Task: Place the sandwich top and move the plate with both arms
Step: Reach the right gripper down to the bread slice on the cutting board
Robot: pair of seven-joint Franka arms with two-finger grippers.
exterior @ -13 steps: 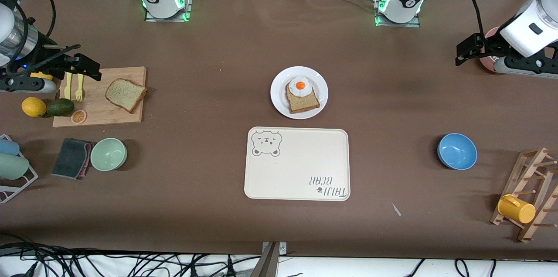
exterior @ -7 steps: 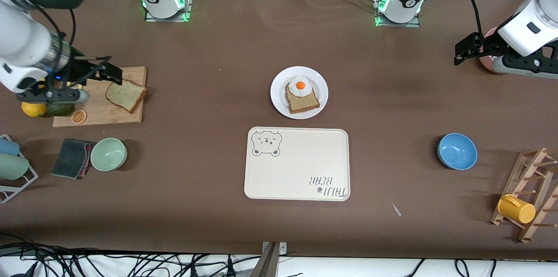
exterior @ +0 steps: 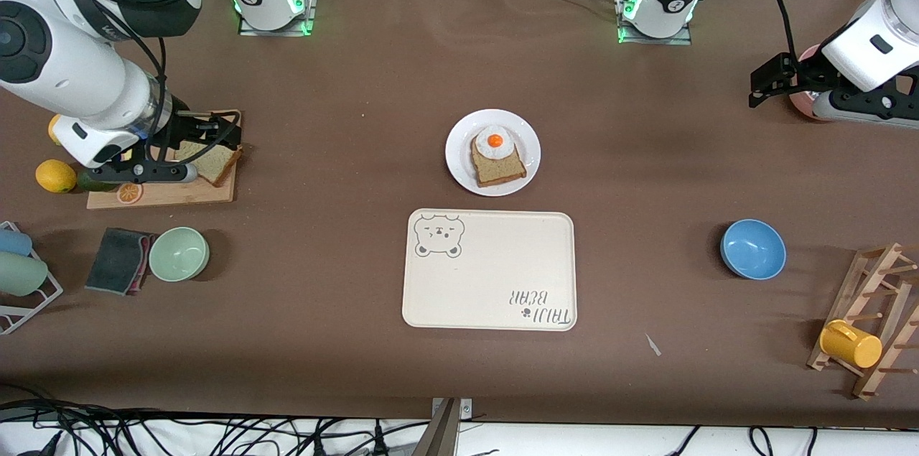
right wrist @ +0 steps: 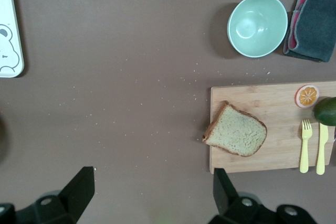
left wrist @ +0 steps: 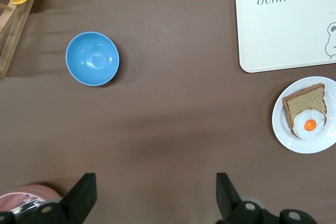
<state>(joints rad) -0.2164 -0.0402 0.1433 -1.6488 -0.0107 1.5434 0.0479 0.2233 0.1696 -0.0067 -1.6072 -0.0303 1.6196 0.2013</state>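
Observation:
The sandwich top (exterior: 217, 163), a light tan speckled slice, lies on a wooden cutting board (exterior: 169, 192) at the right arm's end of the table; the right wrist view shows the whole slice (right wrist: 234, 131). My right gripper (exterior: 204, 127) hangs open and empty over the board's edge beside the slice, and the arm hides part of the bread in the front view. The white plate (exterior: 459, 154) sits mid-table with a darker toast slice and a fried egg on it. My left gripper (exterior: 770, 81) waits open at the left arm's end, with the plate (left wrist: 286, 141) in its wrist view.
A cream bear-print tray (exterior: 488, 276) lies nearer the camera than the plate. A green bowl (exterior: 179, 253), a grey cloth (exterior: 118, 260) and a lemon (exterior: 55, 176) sit by the board. A blue bowl (exterior: 752, 248) and a wooden rack with a yellow mug (exterior: 851, 343) stand at the left arm's end.
The right arm has swung in from the table's end over the cutting board and now covers part of the bread slice. The left arm has hardly moved.

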